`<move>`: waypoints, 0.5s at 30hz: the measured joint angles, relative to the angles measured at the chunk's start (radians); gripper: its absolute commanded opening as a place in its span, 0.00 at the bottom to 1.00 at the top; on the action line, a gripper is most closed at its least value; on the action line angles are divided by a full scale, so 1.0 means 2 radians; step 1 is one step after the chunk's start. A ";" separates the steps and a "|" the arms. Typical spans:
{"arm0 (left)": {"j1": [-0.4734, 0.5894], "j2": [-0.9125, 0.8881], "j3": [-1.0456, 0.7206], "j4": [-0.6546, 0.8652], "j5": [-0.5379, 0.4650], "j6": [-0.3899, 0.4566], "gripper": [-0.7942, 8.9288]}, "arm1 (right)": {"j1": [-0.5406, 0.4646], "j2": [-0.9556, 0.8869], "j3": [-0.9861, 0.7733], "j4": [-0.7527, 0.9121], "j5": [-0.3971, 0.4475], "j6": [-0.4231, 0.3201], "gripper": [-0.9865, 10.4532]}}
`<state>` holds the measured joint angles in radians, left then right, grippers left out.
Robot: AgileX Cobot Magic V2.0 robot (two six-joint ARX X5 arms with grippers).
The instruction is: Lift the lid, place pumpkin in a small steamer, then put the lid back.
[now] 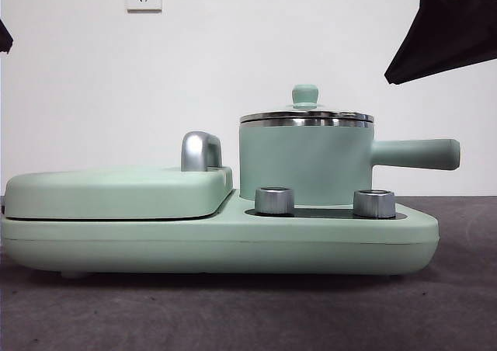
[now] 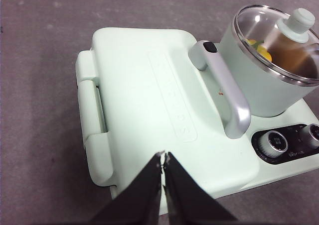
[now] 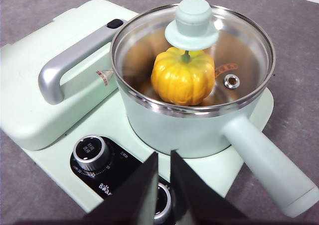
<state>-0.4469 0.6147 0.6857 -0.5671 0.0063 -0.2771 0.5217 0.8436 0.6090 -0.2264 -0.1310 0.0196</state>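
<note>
the glass lid [image 3: 192, 51] sits closed on the small steamer [image 3: 189, 128], its steel rim seated on the pot's rim and its mint-green knob [image 1: 304, 95] upright on top. through the glass the pumpkin [image 3: 183, 75] rests inside the pot, stem up. the steamer stands on the mint-green cooker base [image 1: 217, 238], beside the flat griddle cover [image 2: 149, 100] with its chrome handle [image 2: 227, 98], and behind two control dials [image 1: 274, 200]. the left gripper [image 2: 164, 158] hovers above the griddle cover's edge, jaws pressed together on nothing. the right gripper [image 3: 164, 158] hangs above the dials, near the steamer, jaws narrowly parted and empty.
</note>
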 measured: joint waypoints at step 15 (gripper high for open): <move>0.128 -0.104 -0.098 0.104 0.000 0.055 0.09 | 0.000 0.000 0.000 0.000 0.000 0.000 0.12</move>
<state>-0.1909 0.4072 0.4904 -0.3592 0.0059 -0.1669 0.5217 0.8436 0.6090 -0.2260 -0.1310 0.0196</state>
